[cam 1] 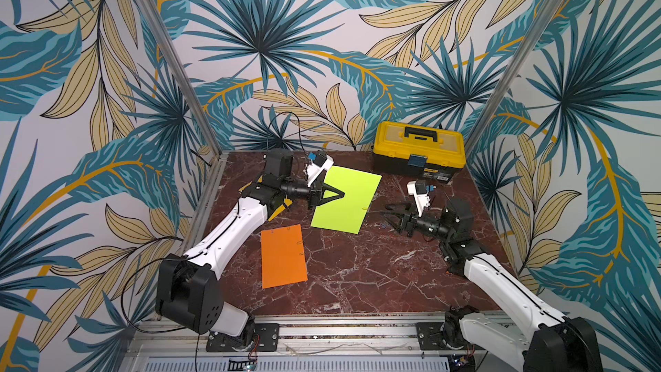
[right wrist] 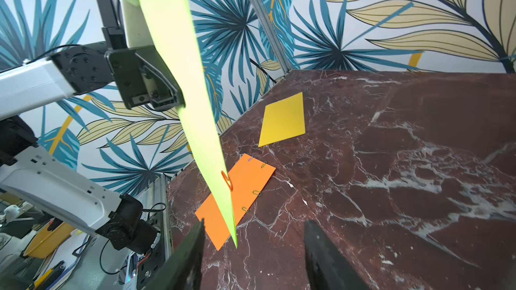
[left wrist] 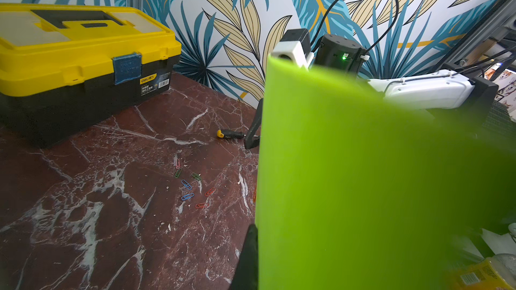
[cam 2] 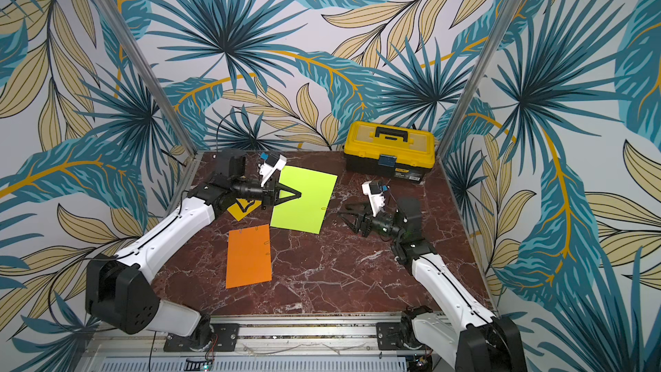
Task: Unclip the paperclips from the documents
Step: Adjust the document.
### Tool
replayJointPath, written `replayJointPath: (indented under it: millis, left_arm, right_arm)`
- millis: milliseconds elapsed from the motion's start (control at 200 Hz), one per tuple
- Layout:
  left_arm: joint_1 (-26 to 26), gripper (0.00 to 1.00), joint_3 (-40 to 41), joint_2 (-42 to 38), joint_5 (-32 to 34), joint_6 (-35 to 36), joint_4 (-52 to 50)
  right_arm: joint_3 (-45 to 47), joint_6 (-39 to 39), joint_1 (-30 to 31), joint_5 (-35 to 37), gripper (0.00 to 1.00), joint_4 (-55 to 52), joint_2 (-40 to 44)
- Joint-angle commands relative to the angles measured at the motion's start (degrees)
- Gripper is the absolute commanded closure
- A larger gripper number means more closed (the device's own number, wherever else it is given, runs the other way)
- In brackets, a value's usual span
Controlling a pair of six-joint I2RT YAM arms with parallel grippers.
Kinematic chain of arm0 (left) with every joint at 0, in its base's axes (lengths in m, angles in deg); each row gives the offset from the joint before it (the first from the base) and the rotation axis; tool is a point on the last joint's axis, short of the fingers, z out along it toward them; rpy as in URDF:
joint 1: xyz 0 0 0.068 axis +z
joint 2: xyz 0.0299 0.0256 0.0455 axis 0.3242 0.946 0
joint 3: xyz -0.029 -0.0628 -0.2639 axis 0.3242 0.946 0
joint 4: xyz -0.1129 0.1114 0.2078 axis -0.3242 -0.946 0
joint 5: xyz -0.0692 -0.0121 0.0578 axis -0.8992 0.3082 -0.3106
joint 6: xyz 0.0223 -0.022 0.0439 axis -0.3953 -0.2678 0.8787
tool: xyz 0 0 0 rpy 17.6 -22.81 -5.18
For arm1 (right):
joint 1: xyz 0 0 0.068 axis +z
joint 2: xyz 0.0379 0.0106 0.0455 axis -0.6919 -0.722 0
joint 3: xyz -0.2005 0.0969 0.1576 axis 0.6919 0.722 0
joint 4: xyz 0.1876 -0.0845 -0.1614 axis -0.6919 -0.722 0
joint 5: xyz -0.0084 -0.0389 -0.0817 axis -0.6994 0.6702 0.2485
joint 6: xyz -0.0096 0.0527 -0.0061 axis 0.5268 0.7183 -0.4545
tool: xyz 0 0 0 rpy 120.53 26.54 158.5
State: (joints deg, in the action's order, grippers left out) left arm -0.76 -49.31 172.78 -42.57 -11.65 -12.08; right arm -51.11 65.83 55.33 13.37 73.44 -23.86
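Documents (cam 2: 249, 256): we count three sheets over the dark marbled desk (cam 1: 357, 273).
Golden yellow sheet (right wrist: 282, 119): flat on the desk at the far left, partly hidden under the left arm (cam 1: 229, 234) in both top views.
Orange sheet (cam 1: 283, 256): flat on the desk towards the front, apart from the other two.
Paperclips (right wrist: 257, 192): we see four on the orange sheet, two on its right edge and two on its far edge.
Left gripper (cam 1: 341, 195): jaws pinched together on the left side of the lime green sheet (cam 1: 347, 209).
Lime green sheet: held up at a tilt by that grip; we cannot tell whether its lower edge touches the desk.
Orange clip (right wrist: 226, 179): clipped on the lime green sheet's right edge.
Loose clips (left wrist: 192, 188): blue, green and red ones lie scattered on the bare desk, between the lime green sheet and the right gripper.
Right gripper (cam 1: 388, 210): jaws apart with nothing between them, near the lime green sheet's right edge but not touching it.
Toolbox (cam 1: 418, 152): yellow and black, lid down, at the back right of the desk.
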Motion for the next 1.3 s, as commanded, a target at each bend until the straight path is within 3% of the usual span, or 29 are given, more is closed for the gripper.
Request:
replayJointPath:
  millis: [0, 591, 966, 1292]
  left_arm:
    - [0.0, 1.0, 0.7, -0.5, -1.1, -0.1, 1.2]
    - [-0.3, 1.0, 0.7, -0.2, -1.3, -0.1, 1.2]
    - [-0.4, 1.0, 0.7, -0.2, -1.4, 0.0, 1.2]
    - [-0.5, 1.0, 0.8, -0.2, -1.1, -0.1, 1.2]
  right_arm:
    - [-1.8, 2.9, 0.3, -3.9, 0.41, 5.8, -1.4]
    - [-8.2, 7.2, 6.9, -3.9, 0.44, 15.8, -12.4]
    - [-8.6, 8.9, 7.7, -4.0, 0.61, 18.1, -13.1]
    - [-8.4, 9.4, 7.7, -4.0, 0.88, 18.6, -13.1]
